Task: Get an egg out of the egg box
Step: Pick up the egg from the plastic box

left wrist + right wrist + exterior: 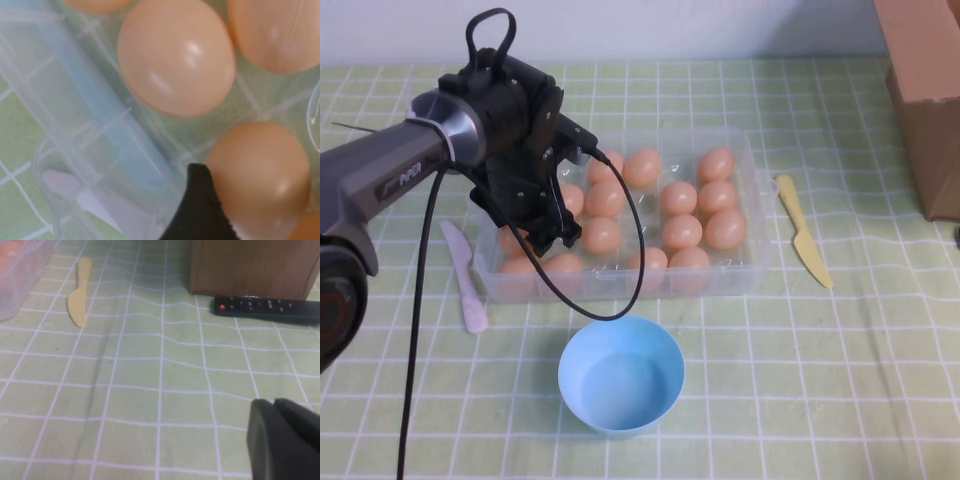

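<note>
Tabletop (820, 400): green checked cloth, carries everything
Egg box (752, 215): big clear plastic rectangular tray, moulded wells keep the eggs from rolling
Left gripper (545, 232): down over the tray's left end, jaws apart, looks lined up for a grab
Right gripper (282, 440): parked low by the brown cardboard box (925, 90), jaws shut
Egg (260, 177): smooth peach-orange oval, in its well, right beside one fingertip (200, 210)

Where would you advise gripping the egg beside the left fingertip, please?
Probably across its rounded middle, from above: the egg sits in a well of the egg box with neighbours close by. The left gripper is open over it. The right gripper is low above the table, in front of the cardboard box.
</note>
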Robot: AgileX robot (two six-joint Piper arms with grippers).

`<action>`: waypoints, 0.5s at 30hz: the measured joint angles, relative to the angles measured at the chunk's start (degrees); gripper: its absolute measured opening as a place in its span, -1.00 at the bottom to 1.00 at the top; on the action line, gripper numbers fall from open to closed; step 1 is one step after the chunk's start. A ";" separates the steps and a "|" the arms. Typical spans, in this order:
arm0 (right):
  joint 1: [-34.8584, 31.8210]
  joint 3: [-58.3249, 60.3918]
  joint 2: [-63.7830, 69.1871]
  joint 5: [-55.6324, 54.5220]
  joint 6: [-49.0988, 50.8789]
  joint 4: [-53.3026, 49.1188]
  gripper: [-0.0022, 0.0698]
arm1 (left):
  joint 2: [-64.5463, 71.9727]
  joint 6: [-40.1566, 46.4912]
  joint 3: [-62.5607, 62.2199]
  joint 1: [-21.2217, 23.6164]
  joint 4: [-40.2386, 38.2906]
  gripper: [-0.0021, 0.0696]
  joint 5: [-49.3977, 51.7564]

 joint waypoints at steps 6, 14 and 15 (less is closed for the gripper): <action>0.00 0.00 0.00 0.00 0.00 0.00 -0.99 | 0.90 -0.10 -0.09 0.00 0.59 0.32 -0.14; 0.00 0.00 0.00 0.00 0.00 0.00 -0.99 | 1.03 -0.22 -0.09 0.00 1.69 0.11 -0.51; 0.00 0.00 0.00 0.00 0.00 0.00 -0.99 | 1.03 -0.22 -0.09 0.00 1.69 0.08 -0.50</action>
